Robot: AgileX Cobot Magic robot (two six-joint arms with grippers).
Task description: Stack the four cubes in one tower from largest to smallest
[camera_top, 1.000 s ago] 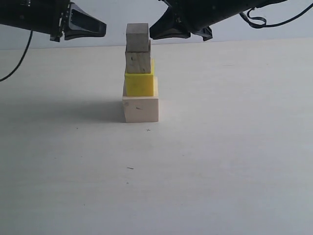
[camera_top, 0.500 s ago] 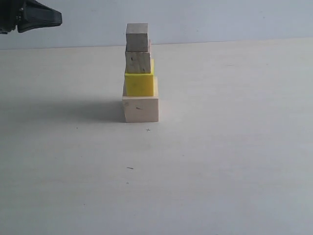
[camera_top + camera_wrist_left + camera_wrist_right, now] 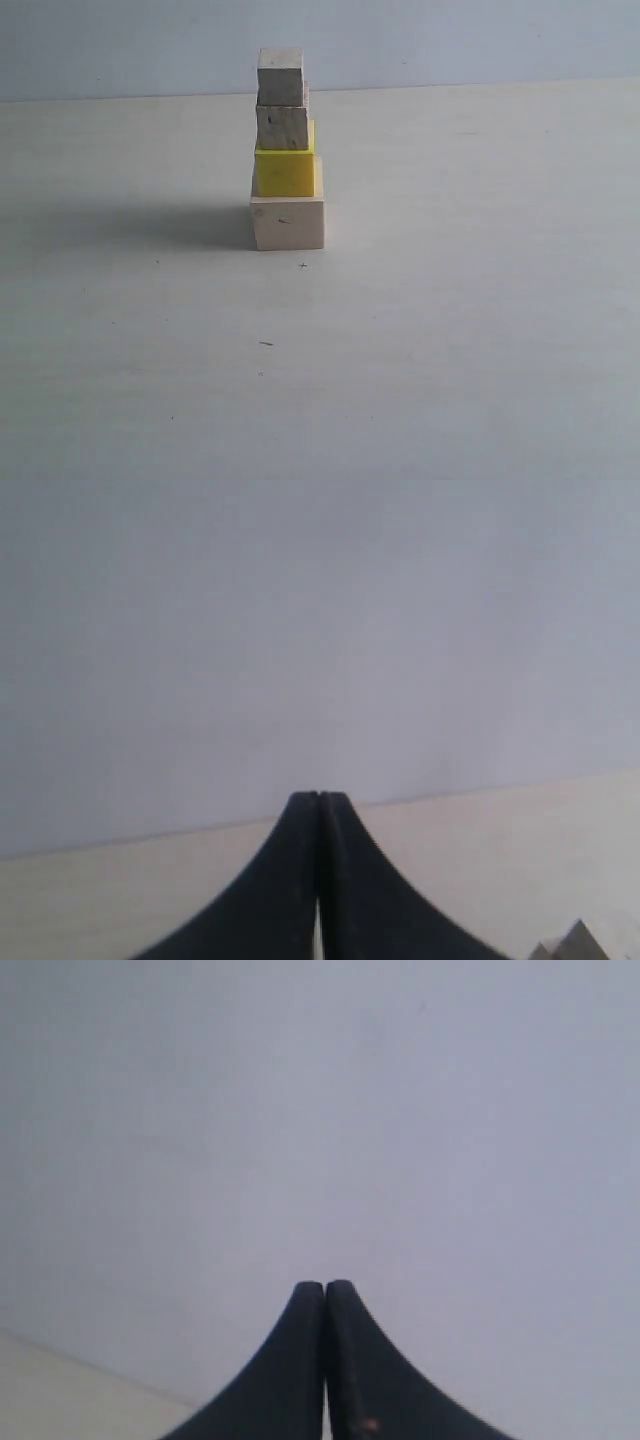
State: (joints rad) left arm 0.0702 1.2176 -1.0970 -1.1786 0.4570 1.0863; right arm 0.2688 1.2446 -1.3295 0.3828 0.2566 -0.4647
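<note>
Tower [image 3: 286, 150]: standing upright on table, left of centre in ext. view, near the far edge; all four cubes sitting in one column, nothing touching it.
Largest cube [image 3: 288, 223]: pale pinkish wood; sitting flat on table as the base, carrying the other three.
Yellow cube [image 3: 286, 172]: bright yellow; resting on largest cube, 2nd from bottom, staying inside the base's outline.
Medium cube [image 3: 282, 128]: grainy wood w/ a dark fleck; resting on yellow cube, 3rd level.
Smallest cube [image 3: 281, 77]: pale wood, front face looking greyish in shade; sitting on top of medium cube, showing against the wall.
Table [image 3: 450, 300]: pale off-white top, taking up most of ext. view; carrying a couple of small dark specks [image 3: 266, 343] in front of the tower.
Shadow [image 3: 150, 225]: soft grey patch lying on table to the left of the base.
Wall [image 3: 450, 40]: plain bluish-grey, running behind table edge.
Left gripper [image 3: 319, 798]: black; jaws pressing together tip to tip, gripping nothing; pointing at wall above table edge in its wrist view.
Pale angular corner [image 3: 575, 945]: poking in at the edge of left wrist view; can't tell which cube.
Right gripper [image 3: 325, 1285]: black; jaws pressing together, gripping nothing; facing mostly wall.
</note>
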